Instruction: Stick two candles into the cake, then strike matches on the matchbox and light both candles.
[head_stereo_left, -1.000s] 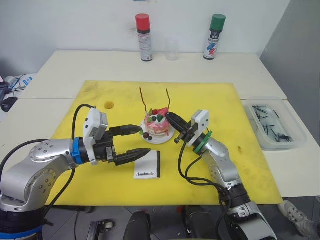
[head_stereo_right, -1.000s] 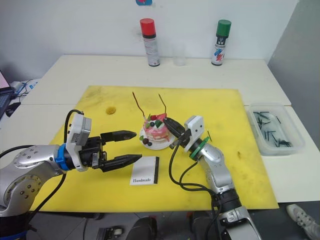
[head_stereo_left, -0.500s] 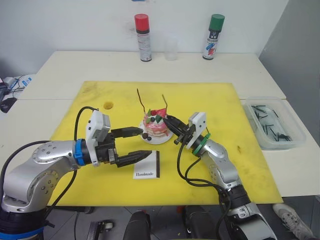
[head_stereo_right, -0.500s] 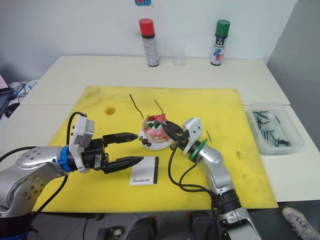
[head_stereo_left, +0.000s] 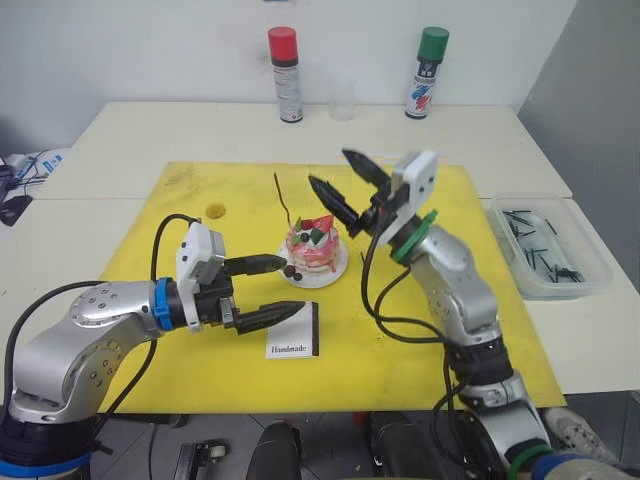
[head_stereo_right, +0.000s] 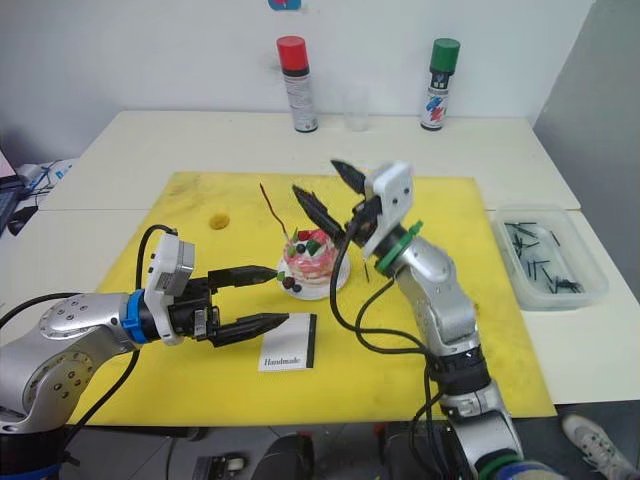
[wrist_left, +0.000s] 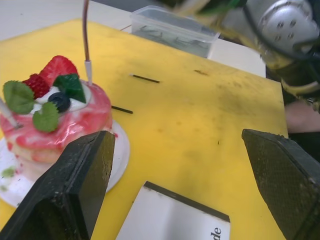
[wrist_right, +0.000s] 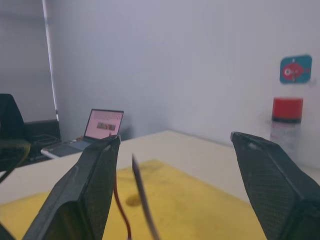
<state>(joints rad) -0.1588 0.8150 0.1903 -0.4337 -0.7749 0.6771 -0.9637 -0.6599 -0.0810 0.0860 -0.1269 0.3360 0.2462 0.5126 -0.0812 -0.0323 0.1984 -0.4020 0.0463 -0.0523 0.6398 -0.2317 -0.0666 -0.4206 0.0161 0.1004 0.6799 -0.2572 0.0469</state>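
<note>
From where I stand, the cake (head_stereo_left: 316, 246) sits on its small white plate (head_stereo_left: 337, 270) near the middle of the yellow mat (head_stereo_left: 450, 240), handy to both arms. Two candles (head_stereo_left: 283, 199) are planted in its top, one leaning toward the far left and a second one partly hidden behind the right gripper (head_stereo_left: 347, 180); in the left wrist view one candle stem enters the icing right beside the strawberry. That gripper is raised above and just behind the cake, its two black fingers spread wide and holding nothing, which reads to me as a hand lifted clear so it does not knock the thin sticks over. The left gripper (head_stereo_left: 272, 290) hovers low over the mat, fingers apart and empty, one tip just beside the plate and the other over the matchbox (head_stereo_left: 293, 335), which lies flat in front of the cake with its dark strip turned toward the robot's right. I take that pose as readying to pick up or pin the box for striking. Two matches (wrist_left: 145, 78) lie loose on the mat to the right of the cake, and more wait in the clear tray (head_stereo_left: 548, 247) off the mat on the right, well apart from the cake.
</note>
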